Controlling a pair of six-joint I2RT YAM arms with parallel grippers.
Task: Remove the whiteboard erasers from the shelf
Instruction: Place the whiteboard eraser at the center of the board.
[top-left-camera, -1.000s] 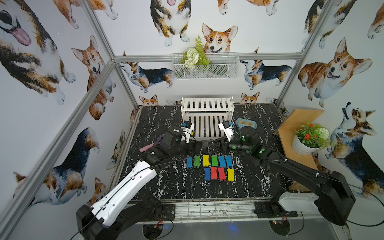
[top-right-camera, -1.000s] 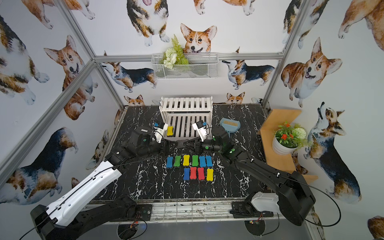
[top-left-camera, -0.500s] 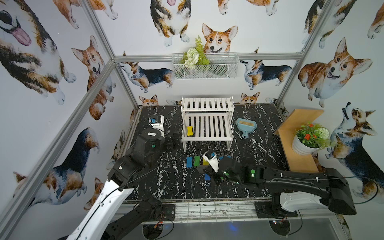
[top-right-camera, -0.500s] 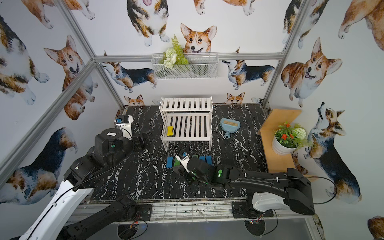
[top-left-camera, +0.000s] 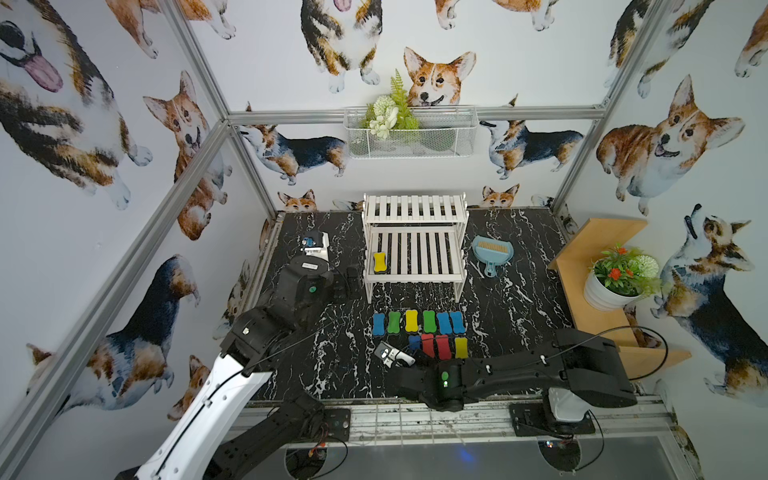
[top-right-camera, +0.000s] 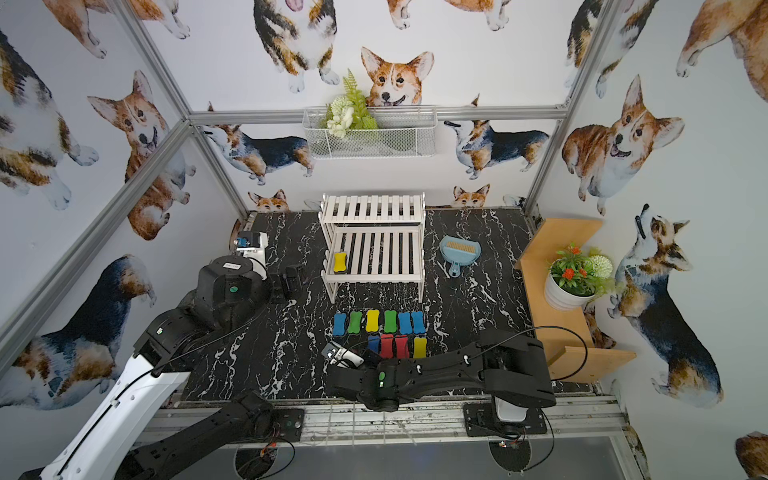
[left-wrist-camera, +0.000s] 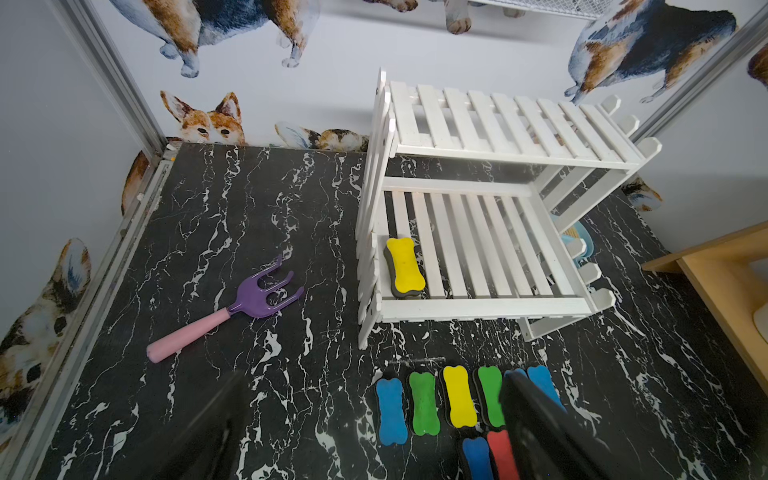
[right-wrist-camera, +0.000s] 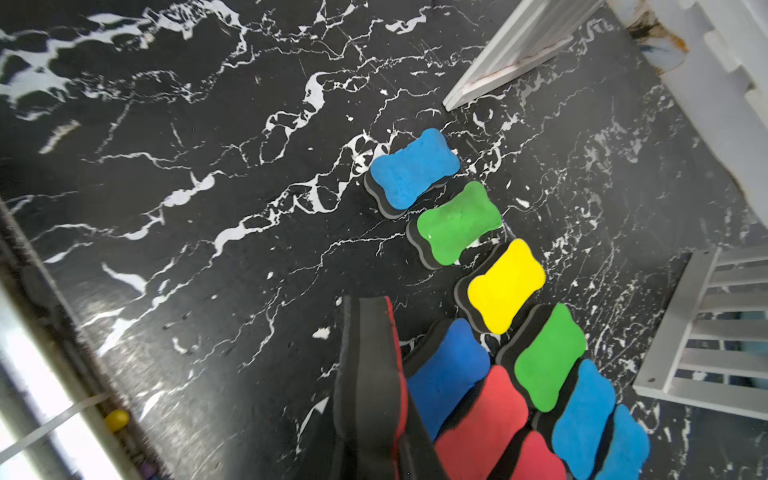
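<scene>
The white shelf (top-left-camera: 415, 276) stands at the back of the table, and one yellow whiteboard eraser (top-left-camera: 379, 262) (left-wrist-camera: 405, 266) lies on the left end of its lower tier. Several erasers (top-left-camera: 411, 321) lie in two rows on the table in front of it. My left gripper (top-left-camera: 350, 280) (left-wrist-camera: 374, 386) hangs open and empty left of the shelf. My right gripper (top-left-camera: 405, 353) (right-wrist-camera: 370, 415) is shut on a red eraser (right-wrist-camera: 370, 361), held on edge just left of the front row's blue eraser (right-wrist-camera: 446, 370).
A purple rake with a pink handle (left-wrist-camera: 232, 311) lies left of the shelf. A light-blue dustpan (top-left-camera: 492, 251) sits to its right. A tan wooden shelf (top-left-camera: 598, 237) carries a potted plant (top-left-camera: 611, 286). A wire basket (top-left-camera: 411, 133) hangs on the back wall.
Both arms have pulled back from the shelf. The left gripper opened, leaving the yellow eraser on the lower tier, and moved left. The right moved to the front row.
</scene>
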